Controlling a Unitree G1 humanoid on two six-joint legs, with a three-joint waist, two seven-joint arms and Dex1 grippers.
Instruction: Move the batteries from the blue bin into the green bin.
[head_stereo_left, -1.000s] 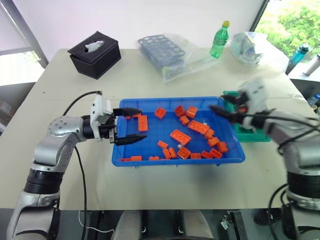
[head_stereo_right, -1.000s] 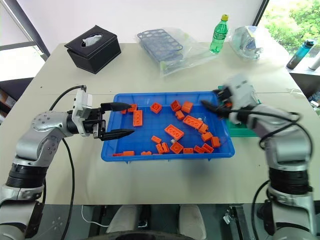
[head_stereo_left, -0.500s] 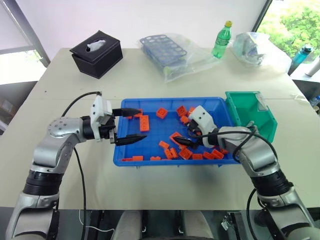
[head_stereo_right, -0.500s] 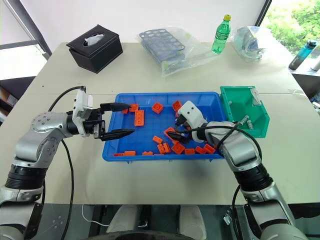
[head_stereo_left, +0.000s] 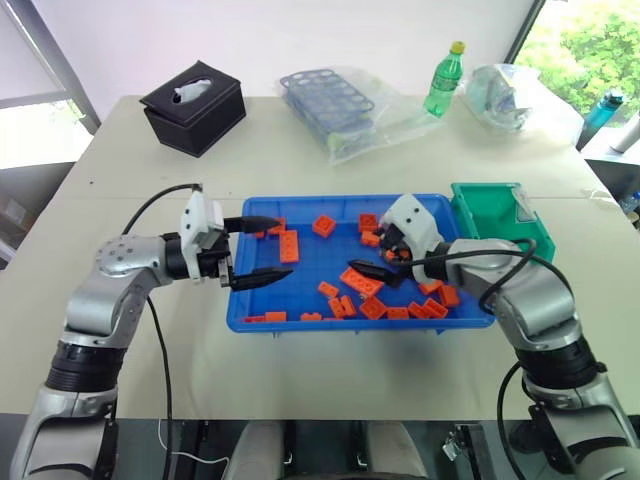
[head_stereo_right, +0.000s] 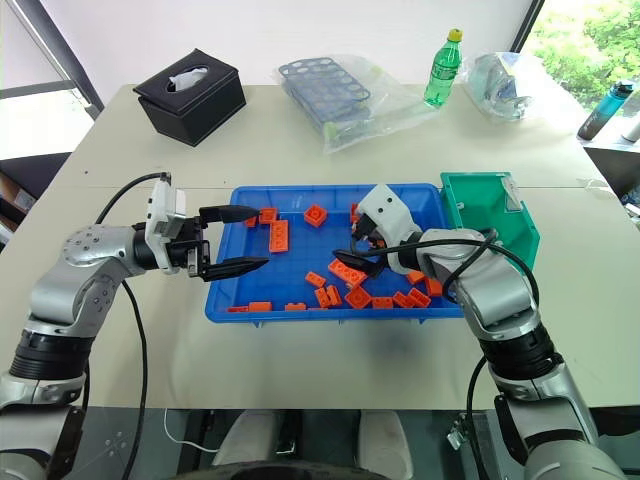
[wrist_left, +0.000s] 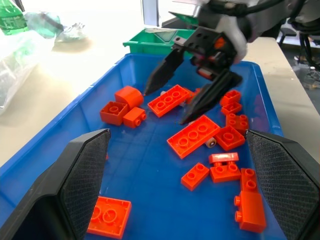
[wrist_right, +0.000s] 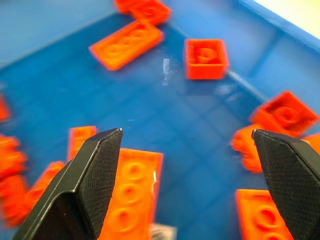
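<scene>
The blue bin (head_stereo_left: 300, 315) lies mid-table, strewn with orange toy bricks (head_stereo_left: 360, 281). One small silvery battery (wrist_left: 210, 142) lies against a long orange brick near the bin's middle, just under my right gripper (head_stereo_left: 366, 272). That gripper hangs open over the bricks, its fingers slanted down and empty (wrist_right: 186, 132). My left gripper (head_stereo_left: 262, 250) stands open and level at the bin's left end, pointing across it, with nothing between its fingers. The green bin (head_stereo_left: 503, 222) sits against the blue bin's right end, and I cannot make out what it holds.
At the back of the table stand a black tissue box (head_stereo_left: 190, 105), a plastic bag with a blue rack (head_stereo_left: 335, 105), a green bottle (head_stereo_left: 438, 78) and a crumpled clear bag (head_stereo_left: 510, 95). Bare tabletop surrounds the bins.
My right gripper has swung from beside the green bin leftwards and down over the bricks in the blue bin's middle. The left gripper has stayed put.
</scene>
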